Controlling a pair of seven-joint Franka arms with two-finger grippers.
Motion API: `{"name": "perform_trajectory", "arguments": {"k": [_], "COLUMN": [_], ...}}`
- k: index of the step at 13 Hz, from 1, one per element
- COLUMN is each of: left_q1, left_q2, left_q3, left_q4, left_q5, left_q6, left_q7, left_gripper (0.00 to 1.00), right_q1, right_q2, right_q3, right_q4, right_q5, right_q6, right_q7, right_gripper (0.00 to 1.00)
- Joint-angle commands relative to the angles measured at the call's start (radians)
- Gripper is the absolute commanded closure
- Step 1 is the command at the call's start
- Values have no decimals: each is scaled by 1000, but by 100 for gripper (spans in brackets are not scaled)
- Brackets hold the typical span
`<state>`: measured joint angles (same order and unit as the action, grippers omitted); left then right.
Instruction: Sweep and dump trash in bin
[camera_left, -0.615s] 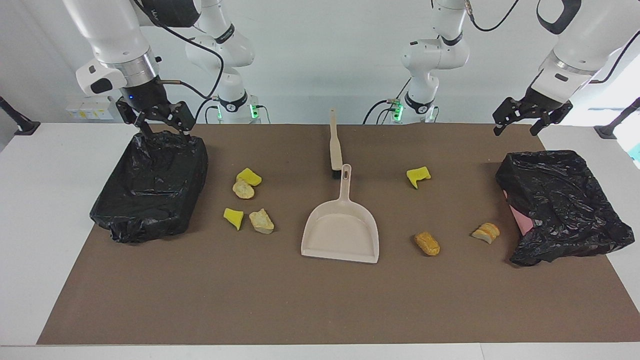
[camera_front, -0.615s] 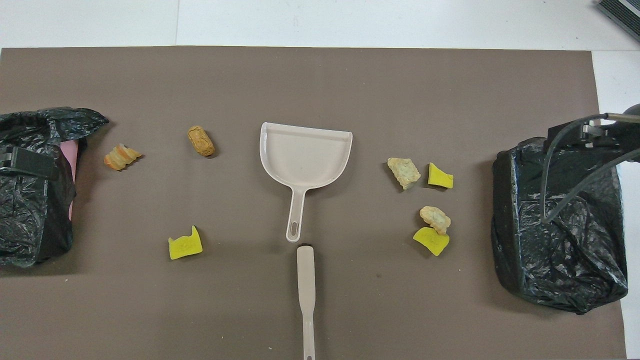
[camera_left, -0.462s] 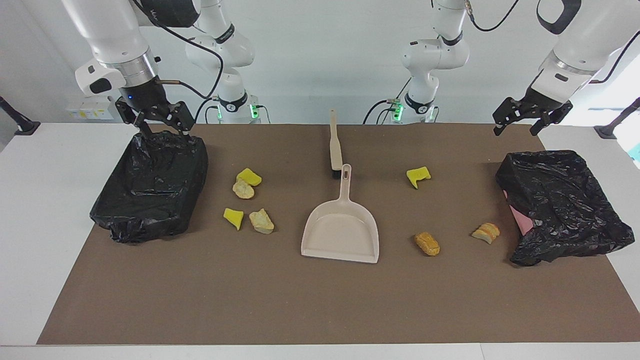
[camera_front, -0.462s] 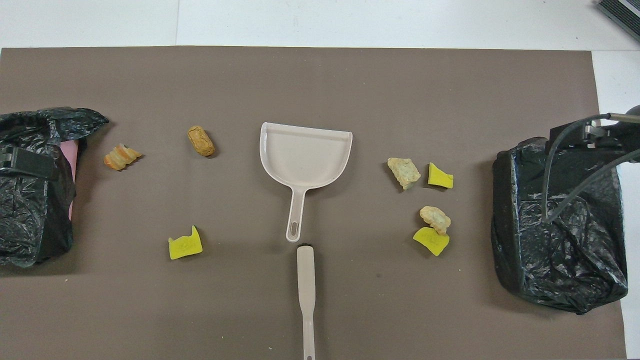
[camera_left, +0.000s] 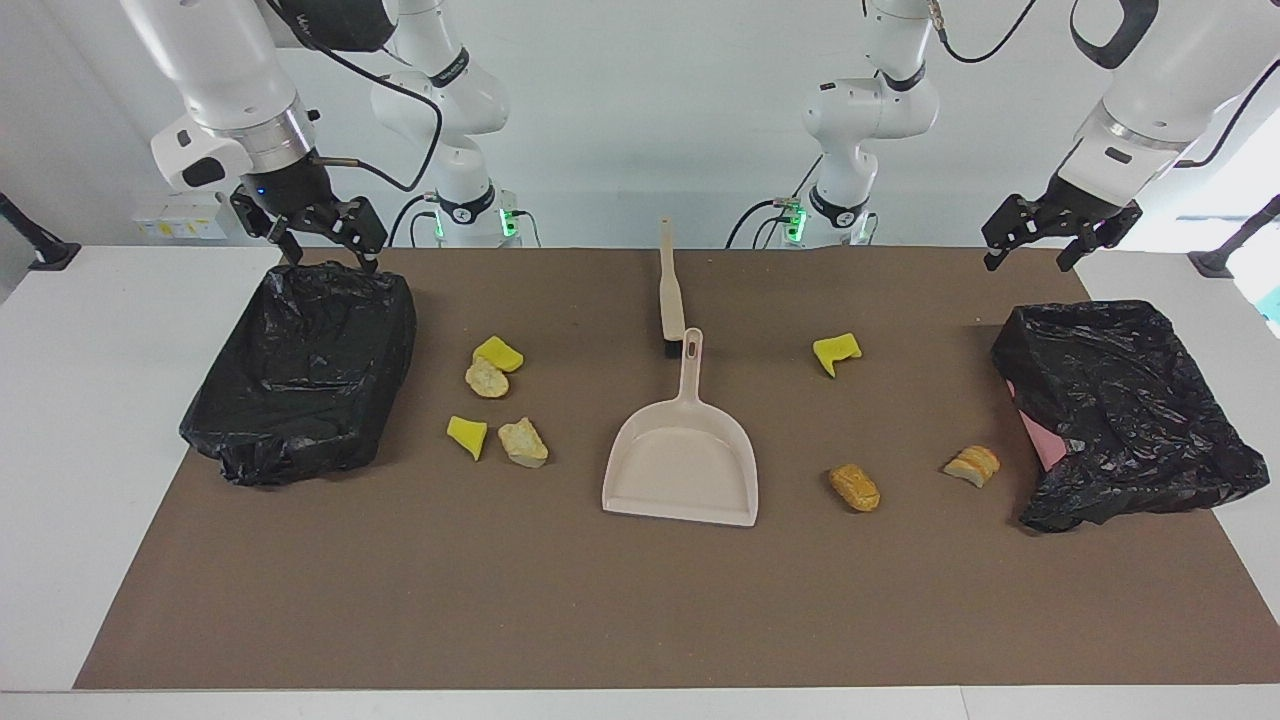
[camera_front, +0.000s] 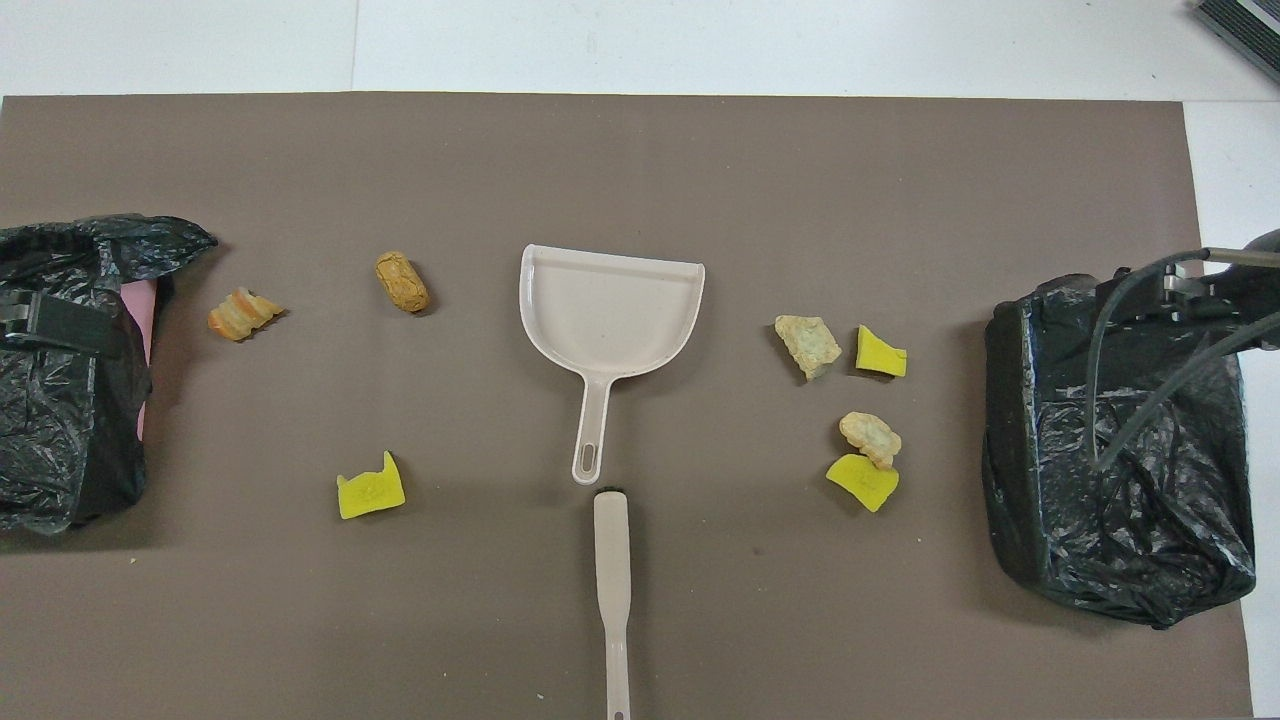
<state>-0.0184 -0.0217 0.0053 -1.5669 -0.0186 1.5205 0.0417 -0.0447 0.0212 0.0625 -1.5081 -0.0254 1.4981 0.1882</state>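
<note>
Facing view: both pincers (camera_left: 318, 248) (camera_left: 1034, 247) apart, empty, over bagged bins (camera_left: 300, 370); dustpan (camera_left: 682, 470), brush (camera_left: 669, 290) mid-mat.

Trash (camera_left: 498, 353) — seven yellow, tan pieces, scattered

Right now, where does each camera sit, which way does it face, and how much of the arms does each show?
Facing view: high across the table, looking at the robots; both arms show, cut off at the top, the right tool over one black bag, the left tool up near the other.
Overhead view: above the robots' end, looking steeply down; only bits of the arms show at the edges.
Shared: dustpan, brush, trash pieces, half a turn apart.
</note>
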Motion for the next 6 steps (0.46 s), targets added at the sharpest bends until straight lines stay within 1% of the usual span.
{"name": "perform_trajectory", "arguments": {"k": [1, 6], "left_q1": [5, 6], "left_q2": [-23, -29], "left_q3": [2, 4], "left_q4": [-27, -50], "left_q5": [9, 6], "left_q6": [23, 12], "left_q7": [9, 0], "left_gripper": [0, 0], "right_q1": [-6, -6], "right_q2": [-3, -10], "right_q3": [8, 8], "right_q4": [9, 2], "right_q5": [-10, 4], "right_q6": [-6, 4], "right_q7": [-15, -16], "right_gripper": [0, 0]}}
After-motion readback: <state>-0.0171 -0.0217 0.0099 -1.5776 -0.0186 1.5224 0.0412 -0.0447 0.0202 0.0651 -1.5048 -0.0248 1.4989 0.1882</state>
